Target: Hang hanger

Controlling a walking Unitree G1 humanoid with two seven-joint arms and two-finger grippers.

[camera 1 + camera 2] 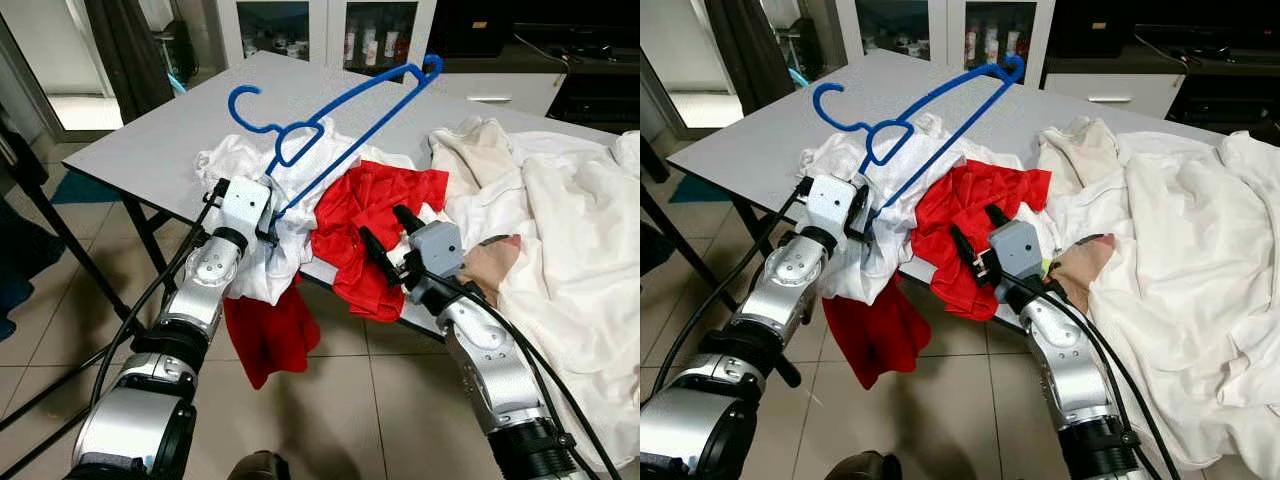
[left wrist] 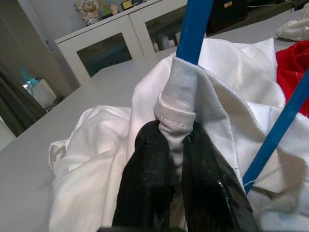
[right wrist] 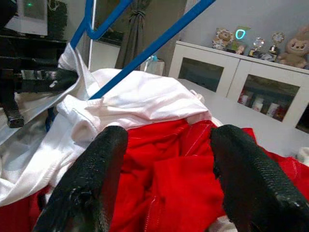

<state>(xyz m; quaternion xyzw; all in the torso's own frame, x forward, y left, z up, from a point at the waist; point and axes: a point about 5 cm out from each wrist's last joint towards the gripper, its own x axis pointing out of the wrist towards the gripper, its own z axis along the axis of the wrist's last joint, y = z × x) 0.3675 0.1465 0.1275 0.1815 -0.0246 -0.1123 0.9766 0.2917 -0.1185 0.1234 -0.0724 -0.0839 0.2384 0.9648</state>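
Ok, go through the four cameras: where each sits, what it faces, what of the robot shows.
Left eye: on the head, looking forward and down at the grey table; both silver arms show, left claw by the blue hanger.
Right eye: beside it, same scene; right claw over the red cloth.
Left wrist: along its fingers, pinching the white garment.
Right wrist: along its spread fingers, facing red cloth.
Shared: hanger and white garment appear in every view.
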